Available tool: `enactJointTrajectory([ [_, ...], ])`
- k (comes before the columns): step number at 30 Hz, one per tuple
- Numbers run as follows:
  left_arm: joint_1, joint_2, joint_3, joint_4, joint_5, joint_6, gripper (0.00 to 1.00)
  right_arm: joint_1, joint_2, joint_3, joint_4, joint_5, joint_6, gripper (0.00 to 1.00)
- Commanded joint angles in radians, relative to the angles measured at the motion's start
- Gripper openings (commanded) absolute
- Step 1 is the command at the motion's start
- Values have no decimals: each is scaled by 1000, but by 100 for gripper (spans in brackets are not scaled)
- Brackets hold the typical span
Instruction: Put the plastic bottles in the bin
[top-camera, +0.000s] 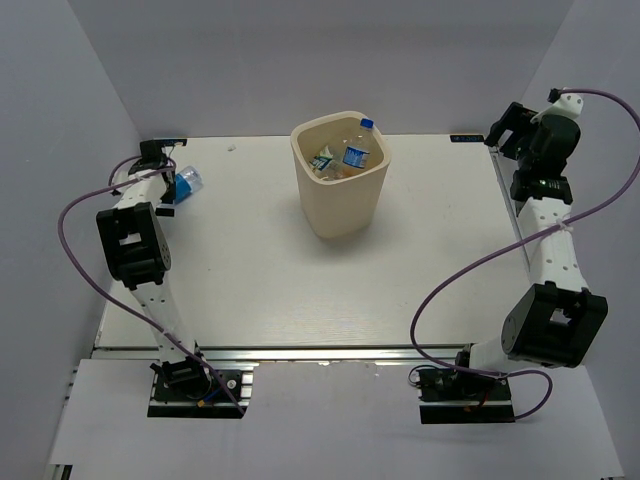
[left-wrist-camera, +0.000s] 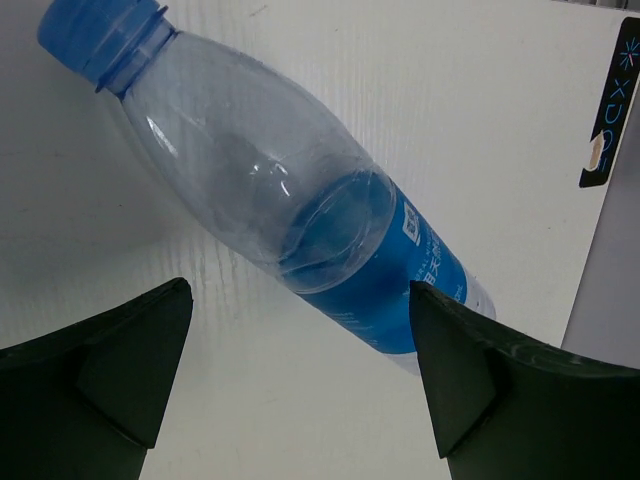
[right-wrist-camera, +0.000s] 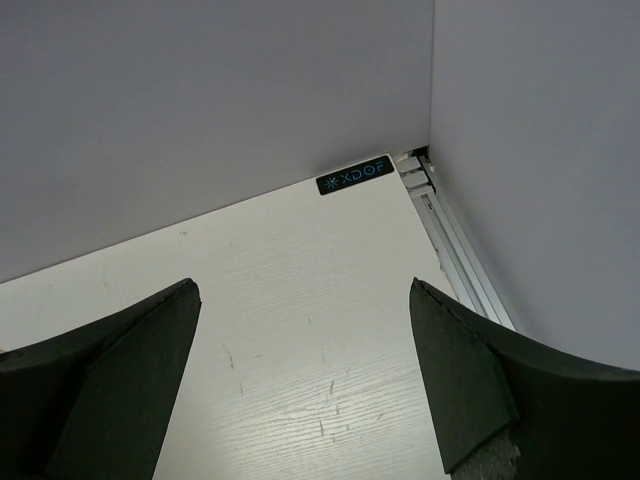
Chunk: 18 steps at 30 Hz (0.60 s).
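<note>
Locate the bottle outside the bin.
In the top view the bottle lies at the far left of the table, ahead of the left end effector, left of the bin.

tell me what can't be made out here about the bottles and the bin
- Contents of the bin: in the top view its wall hides everything below the top layer, so the bottle count is unknown.
- Clear bottle, base end: in the left wrist view it is hidden behind a finger of the left gripper; in the top view it is clear of the arm but too small for detail.
- Its label text: blurred in the left wrist view.
</note>
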Motion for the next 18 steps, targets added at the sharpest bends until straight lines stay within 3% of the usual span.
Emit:
enactJointTrajectory([
  [1,-1,-3,2,35,-17,-24,98,-5,5,59,20,-10,2,89],
  [10,19,55,15,119,-9,-28,98,-5,51,112,8,-41,19,89],
  [14,42,136,132,51,-2,-19,98,-5,73,138,2,-58,30,89],
  [18,63,188,151,76,17,-25,98,-5,74,141,0,-66,33,89],
])
